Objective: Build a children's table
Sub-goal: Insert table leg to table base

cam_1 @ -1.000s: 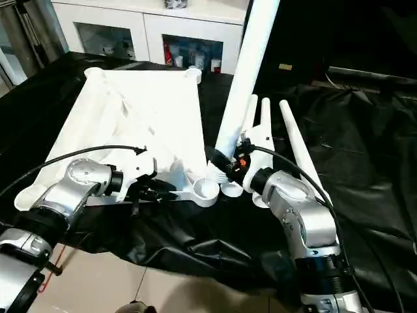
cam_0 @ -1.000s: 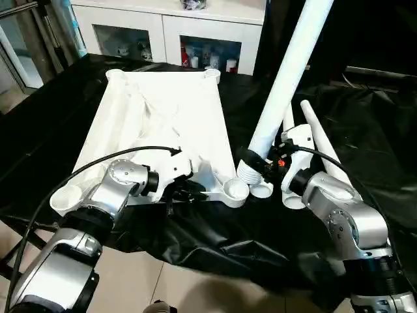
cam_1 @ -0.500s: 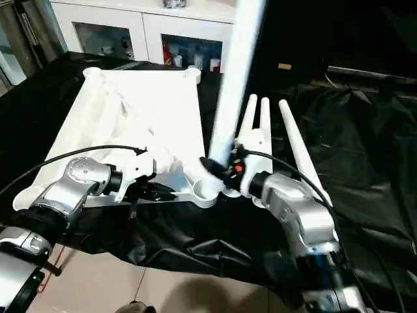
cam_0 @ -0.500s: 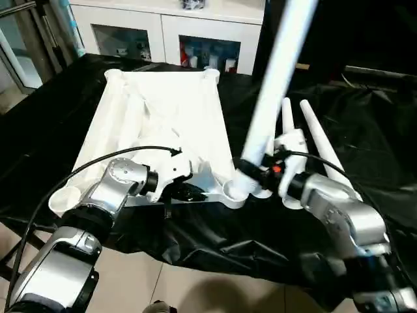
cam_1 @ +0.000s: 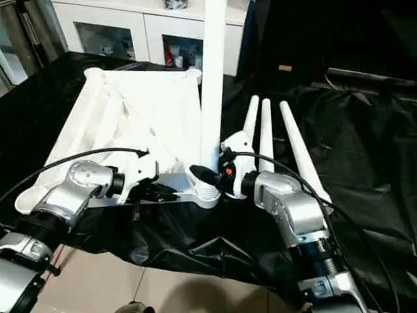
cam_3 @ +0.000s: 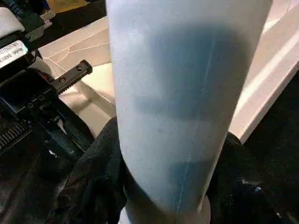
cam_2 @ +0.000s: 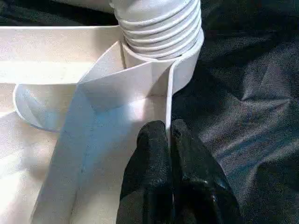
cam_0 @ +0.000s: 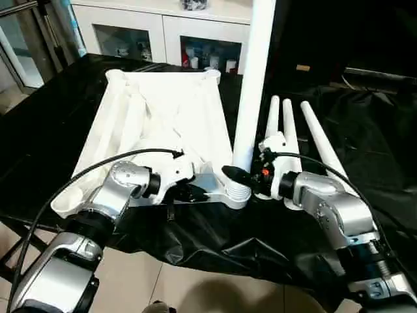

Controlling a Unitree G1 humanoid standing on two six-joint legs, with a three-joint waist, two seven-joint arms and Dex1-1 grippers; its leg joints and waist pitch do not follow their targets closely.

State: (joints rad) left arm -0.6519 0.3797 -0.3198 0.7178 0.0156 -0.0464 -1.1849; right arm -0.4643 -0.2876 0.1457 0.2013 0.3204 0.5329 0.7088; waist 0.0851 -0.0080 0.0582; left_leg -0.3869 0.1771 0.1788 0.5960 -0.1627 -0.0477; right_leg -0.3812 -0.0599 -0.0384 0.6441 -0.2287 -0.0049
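The white table top (cam_0: pixel 163 111) lies underside up on black cloth. My left gripper (cam_0: pixel 195 191) is shut on a thin rib at its near edge, and the black fingers (cam_2: pixel 152 177) pinch that rib beside the near right corner socket (cam_2: pixel 187 70). My right gripper (cam_0: pixel 244 176) is shut on a white tube leg (cam_0: pixel 251 85) that stands almost upright. The leg's threaded end (cam_2: pixel 159 23) sits in that socket (cam_0: pixel 238 194), with several threads showing above the rim. In the right wrist view the leg (cam_3: pixel 187 93) stands between the fingers (cam_3: pixel 93 182).
Three more white legs (cam_0: pixel 290 127) lie side by side on the cloth, right of the table top. A white cabinet with glass doors (cam_0: pixel 163 32) stands behind the work surface. The cloth's near edge hangs over the floor just beyond my forearms.
My right gripper swung the leg from leaning right to nearly upright. Its threaded end moved left from beside the corner socket into it. The left gripper kept its hold.
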